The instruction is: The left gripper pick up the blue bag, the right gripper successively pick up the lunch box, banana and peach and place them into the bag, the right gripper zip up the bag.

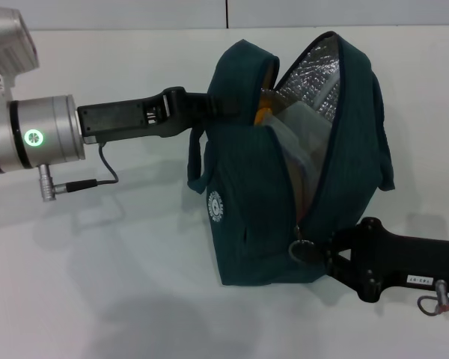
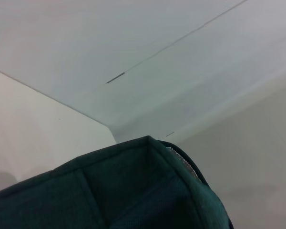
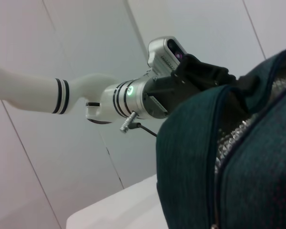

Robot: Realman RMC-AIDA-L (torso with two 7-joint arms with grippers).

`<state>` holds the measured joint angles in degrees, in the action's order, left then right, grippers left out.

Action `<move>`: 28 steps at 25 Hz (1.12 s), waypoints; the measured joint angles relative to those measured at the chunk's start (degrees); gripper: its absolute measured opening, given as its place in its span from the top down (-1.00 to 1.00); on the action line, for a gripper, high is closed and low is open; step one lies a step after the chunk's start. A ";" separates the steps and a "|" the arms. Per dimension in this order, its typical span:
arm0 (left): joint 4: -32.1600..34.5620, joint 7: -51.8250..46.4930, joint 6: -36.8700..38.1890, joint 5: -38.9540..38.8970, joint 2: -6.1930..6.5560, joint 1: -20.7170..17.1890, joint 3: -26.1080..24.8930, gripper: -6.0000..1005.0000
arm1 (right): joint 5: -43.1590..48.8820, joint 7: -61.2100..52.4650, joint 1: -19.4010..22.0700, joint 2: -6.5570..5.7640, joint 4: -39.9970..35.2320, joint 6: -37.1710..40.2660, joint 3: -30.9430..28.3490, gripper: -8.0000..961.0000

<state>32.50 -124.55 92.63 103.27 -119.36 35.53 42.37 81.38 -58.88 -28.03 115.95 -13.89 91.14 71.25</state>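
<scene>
**Bag held upright, right gripper at the zip pull**

The bag (image 1: 247, 224) stands upright on the white table (image 1: 97, 284), its mouth gaping toward the top and showing the silver foil lining (image 1: 314, 82). The zip is undone along most of its length; the two sides meet only low down, near the metal ring pull (image 1: 298, 249).

The left gripper (image 1: 209, 105) reaches in from the left at the height of the bag's upper edge. Its fingers are clamped on the near top flap of the bag, with the fabric folded over them, so it has hold of the bag there. The left wrist view shows only the teal fabric close up against the wall.

The right gripper (image 1: 331, 250) comes in low from the right, at the bag's lower right corner, just beside the ring pull. It is almost shut on something, most likely the pull.

Inside the mouth, the clear lunch box (image 1: 295, 142) leans against the lining, and a strip of the banana (image 1: 262, 105) shows above it. The peach is not visible.
</scene>
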 joint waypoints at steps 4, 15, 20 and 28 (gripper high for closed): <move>0.12 0.12 -0.04 -0.42 0.10 -0.23 -0.07 0.92 | -0.34 0.43 0.66 -0.09 -0.25 1.82 -0.25 0.95; 0.27 0.25 -0.17 -0.79 0.23 -0.19 -0.07 0.91 | -1.40 0.93 3.35 -0.27 -3.17 4.03 -1.10 0.95; 0.24 0.27 -0.26 -0.71 0.21 -0.26 -0.10 0.92 | -2.53 1.42 3.96 -0.43 -3.68 5.32 -1.66 0.95; 0.18 0.45 -0.26 -0.69 0.17 -0.24 0.00 0.90 | -2.91 1.39 3.74 -0.47 -3.86 5.35 -1.92 0.95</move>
<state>32.68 -124.11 92.36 102.58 -119.19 35.30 42.37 78.46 -57.49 -24.29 115.48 -17.75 96.49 69.34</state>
